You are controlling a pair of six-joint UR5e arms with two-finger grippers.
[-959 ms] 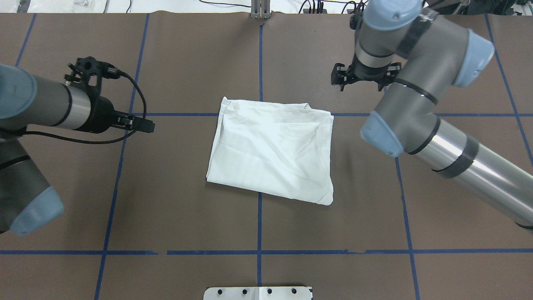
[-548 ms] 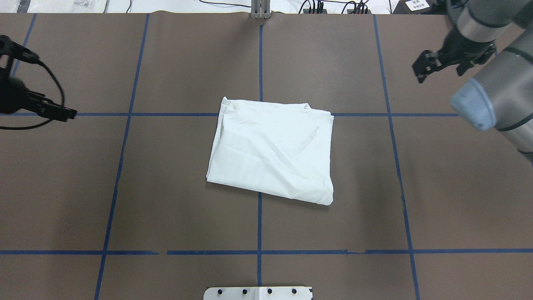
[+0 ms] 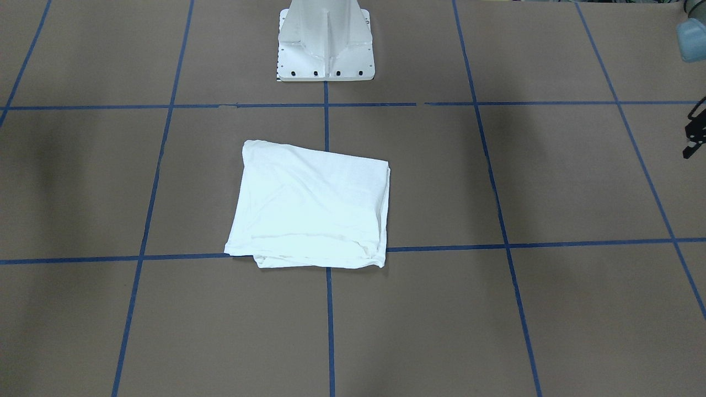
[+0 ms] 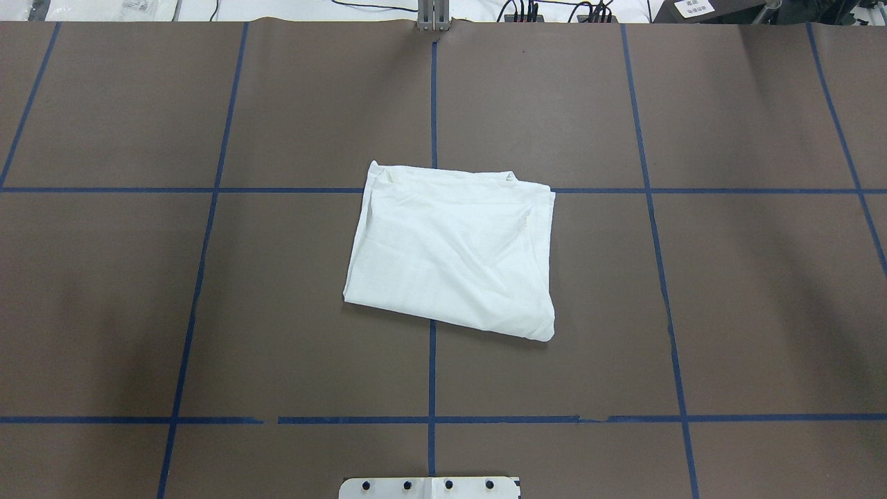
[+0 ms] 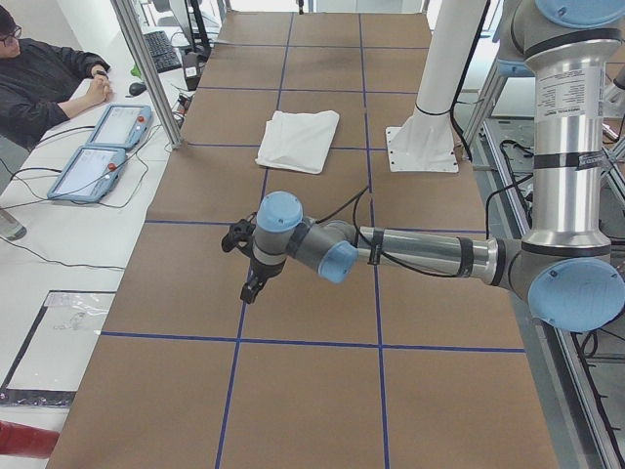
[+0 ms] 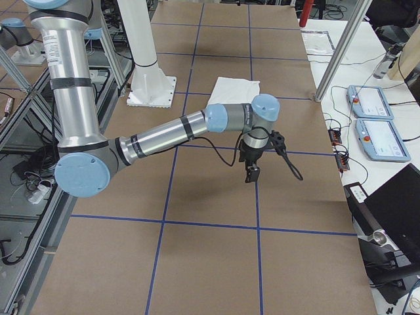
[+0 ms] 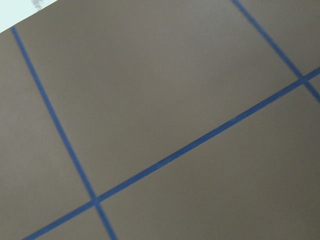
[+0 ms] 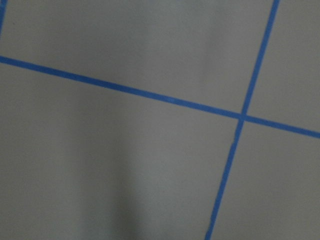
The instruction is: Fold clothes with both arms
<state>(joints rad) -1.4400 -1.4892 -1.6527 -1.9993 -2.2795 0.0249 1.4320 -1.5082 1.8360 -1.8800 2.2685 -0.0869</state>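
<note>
Nearest the robot: white pedestal base [image 4: 429, 487], centre of the table [image 4: 693, 312] edge. Just past it, mid-table, the white T-shirt [image 4: 450, 253] lies folded into a rough rectangle w/ soft creases. It sits slightly skewed over a crossing of the blue tape lines [image 4: 431, 104], no print showing, nothing touching it. Both arms are out at the table ends, well apart from the shirt. L arm [image 5: 420, 252] reaches low over bare brown table at the robot's left end, L gripper [image 5: 250, 289] pointing down above the surface, nothing seen in it. Jaw opening: can't tell, only a side view plus a black sliver at the front view's edge. R arm [image 6: 170, 134] does likewise at the right end, R gripper [image 6: 252, 173] pointing down, nothing seen in it, opening can't tell. Wrist cams: only brown table & blue tape, plus a bit of white surface past the table edge in the left one. Farthest: cables [image 4: 554, 10] along the far edge. Beyond that, a bench w/ two pendants [image 5: 98, 147] and a seated person [image 5: 49, 83].
</note>
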